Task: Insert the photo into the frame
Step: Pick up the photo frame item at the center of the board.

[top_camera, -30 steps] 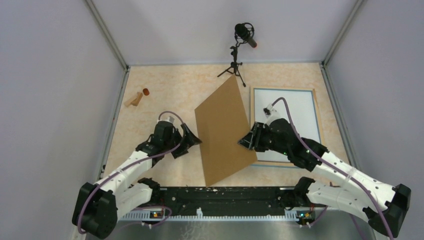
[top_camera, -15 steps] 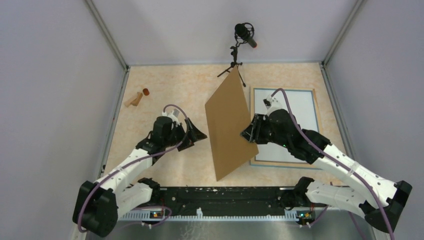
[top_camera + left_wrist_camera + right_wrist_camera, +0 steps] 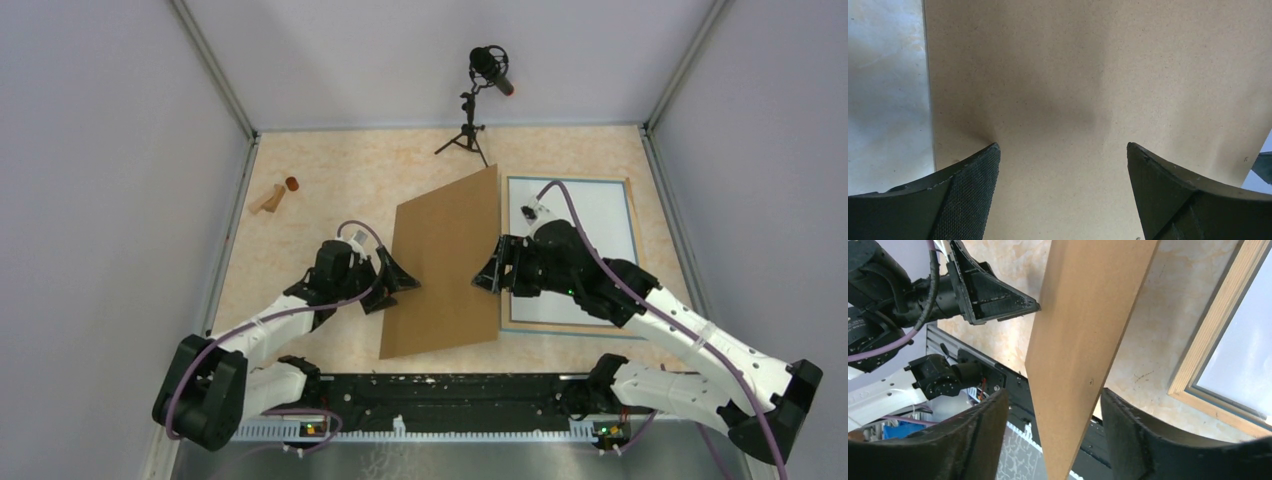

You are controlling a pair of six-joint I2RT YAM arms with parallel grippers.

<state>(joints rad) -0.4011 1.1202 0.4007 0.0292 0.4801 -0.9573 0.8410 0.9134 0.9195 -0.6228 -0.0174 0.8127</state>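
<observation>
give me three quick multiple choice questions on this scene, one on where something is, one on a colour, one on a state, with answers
1. Where does the frame lie relative to the board?
A) to its left
B) to its right
C) on top of it

2. What colour is the board?
A) brown
B) green
C) black

3. How do the left fingers stand?
A) wide open
B) shut on the board
C) shut on the frame

Answers:
1 B, the top view shows the frame lying to the right of the board.
2 A, the board is plain brown in every view.
3 A, the left wrist view shows them far apart, clamping nothing.
</observation>
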